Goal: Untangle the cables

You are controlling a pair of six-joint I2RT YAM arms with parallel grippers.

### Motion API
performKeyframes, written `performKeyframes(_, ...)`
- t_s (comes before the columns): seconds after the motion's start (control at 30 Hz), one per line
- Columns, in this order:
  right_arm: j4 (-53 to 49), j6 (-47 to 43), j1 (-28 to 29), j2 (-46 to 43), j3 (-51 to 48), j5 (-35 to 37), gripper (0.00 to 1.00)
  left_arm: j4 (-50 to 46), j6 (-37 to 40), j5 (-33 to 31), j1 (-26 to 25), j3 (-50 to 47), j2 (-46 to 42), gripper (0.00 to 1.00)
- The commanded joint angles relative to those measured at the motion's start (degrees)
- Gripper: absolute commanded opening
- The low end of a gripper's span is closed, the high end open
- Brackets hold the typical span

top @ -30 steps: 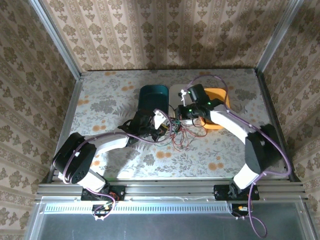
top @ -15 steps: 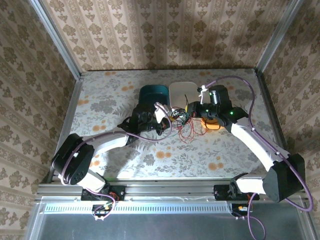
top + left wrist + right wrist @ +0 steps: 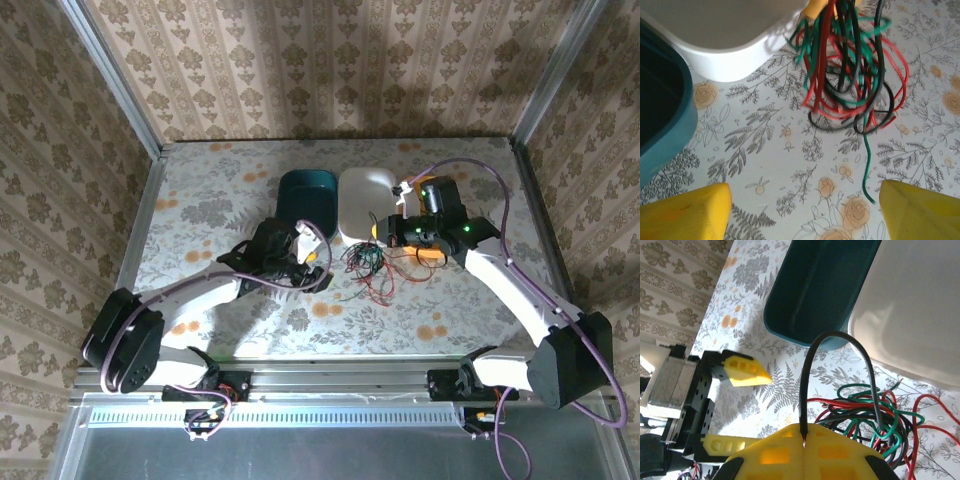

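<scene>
Grey-flowered table (image 3: 200,205): it bears three trays at its far middle, with the wire tangle just in front of them.
Right arm (image 3: 520,290): it reaches from the near right corner inward toward the trays, with a thick purple lead arching over it.
Left arm (image 3: 210,290): it stretches from the near left corner to the middle of the table and lies low.
Teal tray (image 3: 287,190): deep and dark inside, it stands just left of the white one.
White tray (image 3: 362,190): its near corner lies close above the tangle.
Cables (image 3: 368,268): red, green and black strands are knotted in one bundle. The top of the bundle is drawn up beside the white tray's near corner. The lower loops (image 3: 847,75) spread over the table between the two grippers.
Right gripper (image 3: 377,230): it sits above the bundle at the white tray's edge. The yellow pads are pressed together in the wrist view (image 3: 804,440). They pinch a black strand that arches up and drops back into the tangle.
Left gripper (image 3: 310,258): its yellow fingers are spread wide (image 3: 800,215) and hold nothing. It is low over the table, left of the bundle and apart from it.
Green end (image 3: 867,170): it trails loose from the loops onto bare table.
</scene>
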Motion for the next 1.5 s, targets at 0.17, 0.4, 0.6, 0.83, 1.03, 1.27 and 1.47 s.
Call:
performKeyframes(0.17,-2.53,-2.8,0.39,-0.52,1.59,-4.33,0.0,-0.84,4.0,4.43,-2.3,12.84,10.05,0.78)
performKeyframes(0.4,-2.53,-2.94,0.45,-2.75,0.03,-5.45,0.0,-4.51,6.07,9.09,-1.45,18.03,14.84,0.61)
performKeyframes(0.6,-2.56,-3.33,0.45,-4.0,-0.47,-5.99,0.0,-4.66,6.16,10.96,-0.67,20.05,18.97,0.57)
performKeyframes(0.83,-2.02,-2.74,-0.27,-4.62,-0.29,-6.11,0.0,-1.73,4.33,11.87,-0.64,21.51,23.64,0.2)
performKeyframes(1.03,-0.22,-0.06,-4.14,-8.79,0.77,1.14,0.0,0.26,2.47,11.14,-0.6,20.38,24.19,0.0)
performKeyframes(1.27,3.38,4.83,-8.77,-20.15,-1.66,36.81,0.0,-1.62,2.46,9.01,-0.55,16.65,21.77,0.0)
performKeyframes(1.47,3.28,5.93,-12.09,-25.25,-0.59,55.14,0.0,-0.78,1.1,6.93,0.05,12.27,19.23,0.0)
